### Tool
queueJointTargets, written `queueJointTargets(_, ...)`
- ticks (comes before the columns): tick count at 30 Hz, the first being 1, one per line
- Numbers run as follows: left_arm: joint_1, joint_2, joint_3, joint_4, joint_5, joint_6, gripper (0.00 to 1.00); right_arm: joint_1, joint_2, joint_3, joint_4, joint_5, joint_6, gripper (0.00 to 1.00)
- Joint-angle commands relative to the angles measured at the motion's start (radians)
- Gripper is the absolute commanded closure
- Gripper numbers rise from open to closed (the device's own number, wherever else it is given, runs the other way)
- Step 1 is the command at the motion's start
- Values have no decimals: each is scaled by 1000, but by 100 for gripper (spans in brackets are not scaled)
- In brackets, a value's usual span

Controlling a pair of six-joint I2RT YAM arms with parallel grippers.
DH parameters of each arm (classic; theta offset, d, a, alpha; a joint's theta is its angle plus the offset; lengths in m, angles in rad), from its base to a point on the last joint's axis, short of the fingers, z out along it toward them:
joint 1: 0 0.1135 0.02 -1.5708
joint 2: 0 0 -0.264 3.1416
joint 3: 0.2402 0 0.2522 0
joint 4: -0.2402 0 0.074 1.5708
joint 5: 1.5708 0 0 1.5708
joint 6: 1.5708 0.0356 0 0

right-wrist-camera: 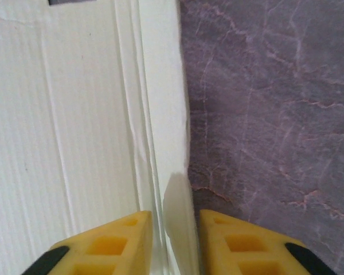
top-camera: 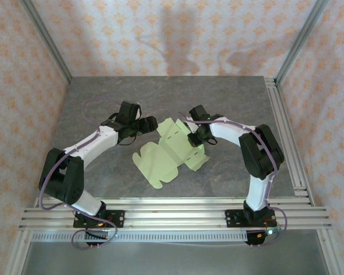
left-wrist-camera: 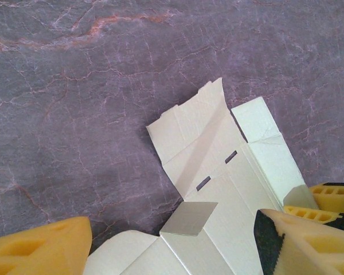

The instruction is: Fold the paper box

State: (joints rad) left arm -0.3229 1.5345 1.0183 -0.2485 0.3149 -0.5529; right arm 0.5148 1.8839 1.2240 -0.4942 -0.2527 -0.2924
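Item: the paper box point(top-camera: 166, 152). A pale yellow-green die-cut sheet, unfolded, lying flat on the table point(top-camera: 103, 97) between my two arms.

Handling, as I judge it: very light, thin card, springy at the creases. It is likely to slide on the smooth top and to dent if squeezed hard. Best hold is a flap edge close to a score line, with the other hand pinning the middle panel.

Entry, left gripper point(left-wrist-camera: 173, 220): jaws wide, holding nothing, well above the table. The slotted flaps lie ahead of its fingers point(left-wrist-camera: 40, 246). The arm reaches forward and inward, wrist pitched down.

Entry, right gripper point(right-wrist-camera: 172, 217): jaws narrow, with a raised flap edge standing between its fingers point(right-wrist-camera: 112, 243). I cannot tell whether they press it. The table lies right of them and the main panel left. Elbow folded back, wrist turned inward.
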Motion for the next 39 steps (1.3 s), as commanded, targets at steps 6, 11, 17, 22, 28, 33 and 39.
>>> queueJointTargets(6, -6, 10, 19, 6, 7, -7, 24, 26, -25, 14, -34, 63, -40, 100)
queueJointTargets(11, -8, 10, 40, 9, 7, -15, 23, 65, -89, -37, 16, 153, -103, 100)
queueJointTargets(17, -23, 69, 154, -35, 7, -11, 11, 109, -161, -142, 188, 281, -143, 100)
queueJointTargets(22, -47, 153, 291, -86, 18, -7, 9, 131, -229, -218, 318, 316, -159, 100)
queueJointTargets(28, -82, 292, 492, -181, 52, 28, 14, 148, -266, -275, 404, 326, -208, 100)
queueJointTargets(33, -106, 418, 669, -284, 83, 101, 23, 177, -258, -291, 453, 384, -235, 100)
queueJointTargets(39, -141, 522, 838, -409, 87, 190, 24, 191, -240, -286, 459, 397, -242, 100)
